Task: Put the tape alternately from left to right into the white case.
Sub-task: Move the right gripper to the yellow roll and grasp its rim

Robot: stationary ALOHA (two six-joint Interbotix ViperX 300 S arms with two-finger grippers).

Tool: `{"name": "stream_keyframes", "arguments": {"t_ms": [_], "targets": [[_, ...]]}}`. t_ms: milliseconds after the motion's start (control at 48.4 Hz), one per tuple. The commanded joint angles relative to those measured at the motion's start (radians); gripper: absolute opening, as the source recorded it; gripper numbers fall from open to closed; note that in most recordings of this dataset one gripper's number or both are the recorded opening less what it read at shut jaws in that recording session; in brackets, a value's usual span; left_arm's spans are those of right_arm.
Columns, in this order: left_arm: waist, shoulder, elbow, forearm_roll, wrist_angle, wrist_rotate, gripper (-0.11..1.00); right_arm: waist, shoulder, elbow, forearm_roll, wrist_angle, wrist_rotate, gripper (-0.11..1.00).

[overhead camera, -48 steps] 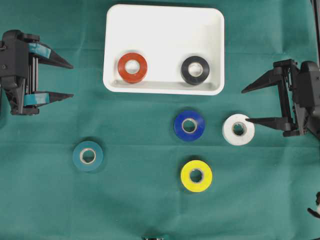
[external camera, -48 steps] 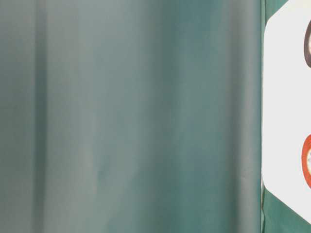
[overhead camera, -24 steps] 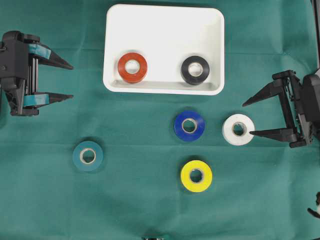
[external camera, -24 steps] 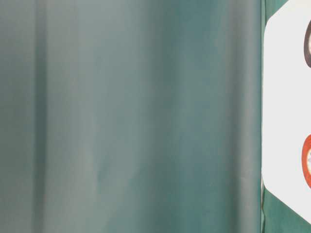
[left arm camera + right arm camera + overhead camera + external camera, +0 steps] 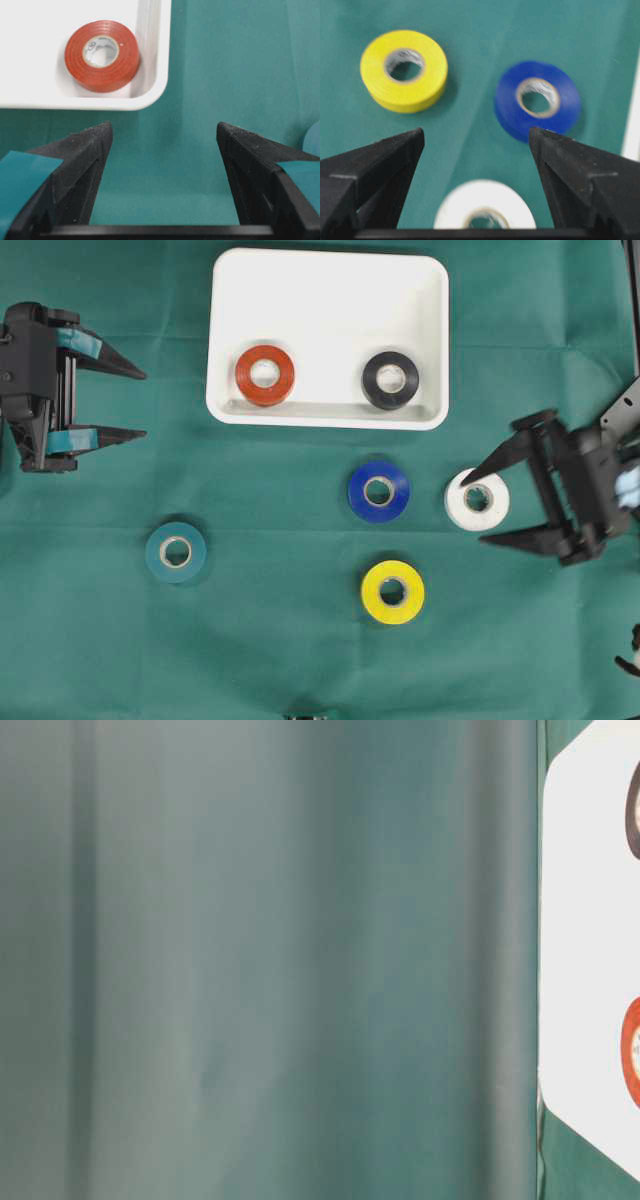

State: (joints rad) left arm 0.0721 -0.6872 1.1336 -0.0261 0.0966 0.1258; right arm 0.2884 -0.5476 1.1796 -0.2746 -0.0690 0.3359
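My right gripper hangs with jaws spread wide on either side of the white roll, empty, one fingertip over the roll's upper edge. The left gripper waits at the counter's far side, also wide apart and holding nothing. The red roll and black roll already lie along the near wall of the white case; the blue roll, yellow roll and teal roll lie loose on the green cloth. As I judge it, the danger is an off-centre closure: a fingertip landing on the flat ring would skid it toward the blue roll just beside it. The turn order also worries me, since teal on the left may be due first.
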Motion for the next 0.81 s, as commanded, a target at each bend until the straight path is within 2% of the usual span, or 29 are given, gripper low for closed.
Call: {"name": "stream_keyframes", "arguments": {"t_ms": [0, 290, 538, 786], "targets": [[-0.003, -0.003, -0.008, -0.002, -0.009, 0.002, 0.8, 0.014, 0.057, -0.067, -0.002, -0.018, -0.003, 0.55], [-0.005, -0.029, 0.006, 0.0, -0.009, 0.002, 0.8, 0.043, 0.282, -0.23, -0.012, -0.054, -0.005, 0.56], [-0.003, -0.086, 0.028, -0.002, -0.003, 0.002, 0.8, 0.067, 0.414, -0.348, -0.026, -0.049, -0.005, 0.56], [-0.005, -0.107, 0.04, -0.002, 0.005, 0.002, 0.8, 0.072, 0.482, -0.397, -0.026, 0.006, 0.003, 0.56]]}}
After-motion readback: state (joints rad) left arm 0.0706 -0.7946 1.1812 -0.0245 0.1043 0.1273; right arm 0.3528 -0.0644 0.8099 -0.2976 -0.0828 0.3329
